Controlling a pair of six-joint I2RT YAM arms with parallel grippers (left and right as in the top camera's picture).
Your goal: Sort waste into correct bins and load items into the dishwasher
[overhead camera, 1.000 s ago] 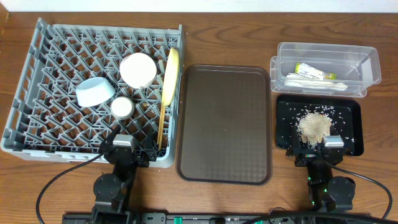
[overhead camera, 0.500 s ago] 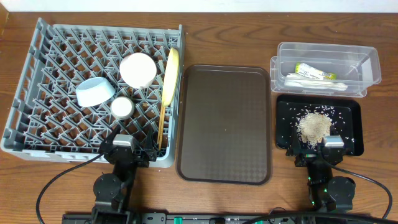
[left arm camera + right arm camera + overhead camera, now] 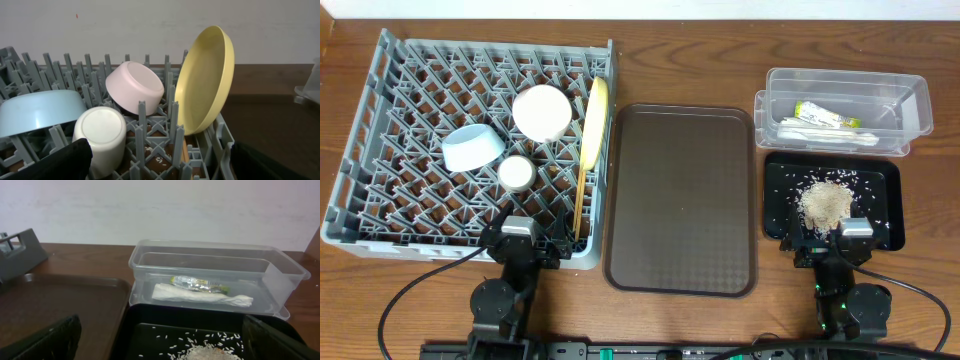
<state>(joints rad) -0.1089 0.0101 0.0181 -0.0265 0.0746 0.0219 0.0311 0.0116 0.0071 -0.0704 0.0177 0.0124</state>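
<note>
Brown tray (image 3: 682,200): flat on surface (image 3: 680,60), near middle, long sides running front to back. Rounded corners, raised rim, fine dimpled texture on floor, dull sheen. Surface: dark wood, grain running left to right, lighter streaks toward far edge. Wall (image 3: 150,25): pale, plain, behind far edge of surface; tiny red speck upper left in left wrist view.

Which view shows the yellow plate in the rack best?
Left wrist: the yellow plate stands on edge in the dish rack, broad face showing, base behind pegs. Overhead shows it edge-on, a thin sliver; right wrist misses it.
</note>
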